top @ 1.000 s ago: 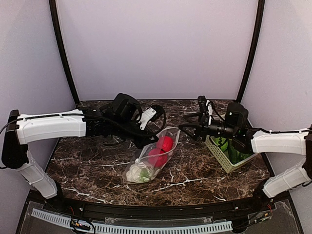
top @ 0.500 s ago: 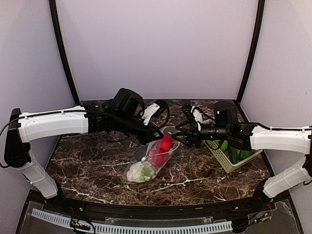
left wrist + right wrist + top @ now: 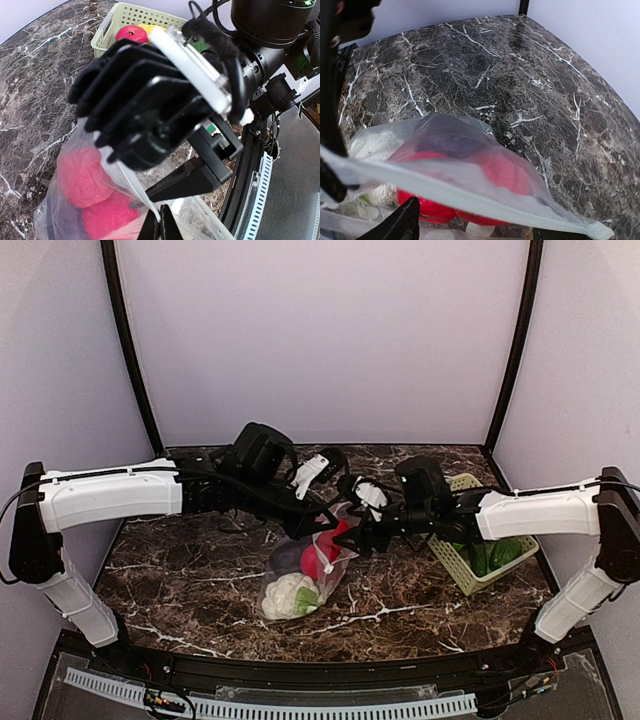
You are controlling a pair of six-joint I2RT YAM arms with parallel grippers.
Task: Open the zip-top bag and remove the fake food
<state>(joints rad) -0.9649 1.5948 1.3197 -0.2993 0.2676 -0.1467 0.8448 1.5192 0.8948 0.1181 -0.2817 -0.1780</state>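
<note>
The zip-top bag hangs tilted from its top edge over the marble table, its lower end on the table. Inside are a white cauliflower, two red fruits and a dark purplish piece. My left gripper is shut on the bag's top edge, as the left wrist view shows. My right gripper is open at the bag's mouth. In the right wrist view the bag's rim strip runs across between its spread fingers, above the red fruits.
A light-green lattice basket stands at the right under my right arm, holding green toy produce; in the left wrist view it also shows a red and a yellow fruit. Both arms meet over the table's middle.
My right gripper has moved a little left and down at the bag's mouth. My left gripper has raised the bag's top, and the food lies about where it was in it.
</note>
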